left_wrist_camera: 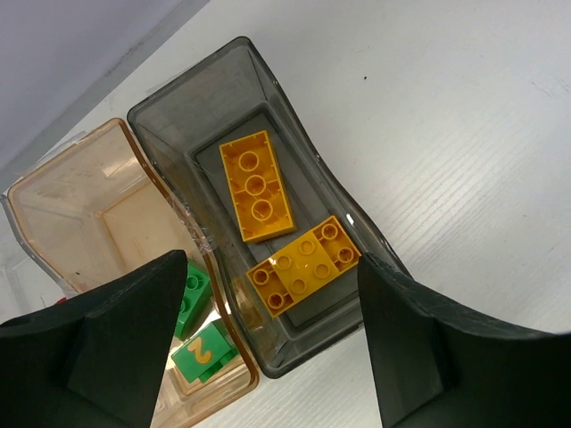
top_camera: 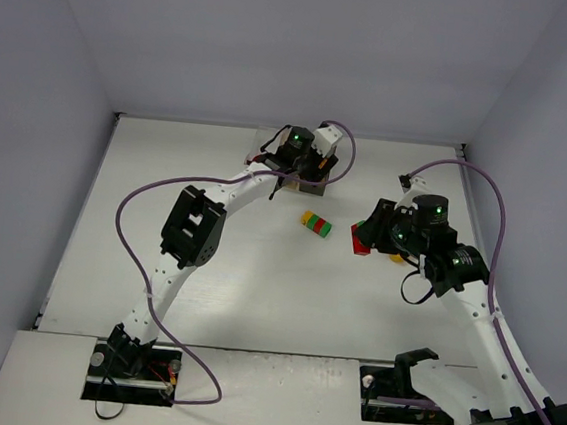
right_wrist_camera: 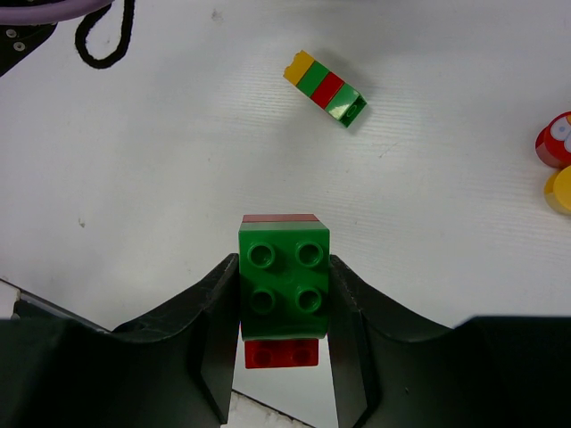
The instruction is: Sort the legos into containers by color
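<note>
Lower left in the left wrist view, a green brick [left_wrist_camera: 205,349] with a yellow "2" sits in the orange-tinted container [left_wrist_camera: 80,196]. Left gripper [left_wrist_camera: 272,303] hangs wide open, holding nothing, over the smoky grey container [left_wrist_camera: 178,116] with two yellow bricks [left_wrist_camera: 257,185] inside; right gripper [right_wrist_camera: 284,303] is clamped on a green-and-red stack [right_wrist_camera: 284,281].

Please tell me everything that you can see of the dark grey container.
The dark grey container is a small rectangular box of smoky see-through plastic, open on top, with walls that lean outward. It stands upright on the white table, close beside the orange-tinted container; whether they touch I cannot tell. Inside lie two yellow bricks, flat, one of them studs down, near each other. The left tool hangs open above it, not touching it as far as the view shows.
</note>
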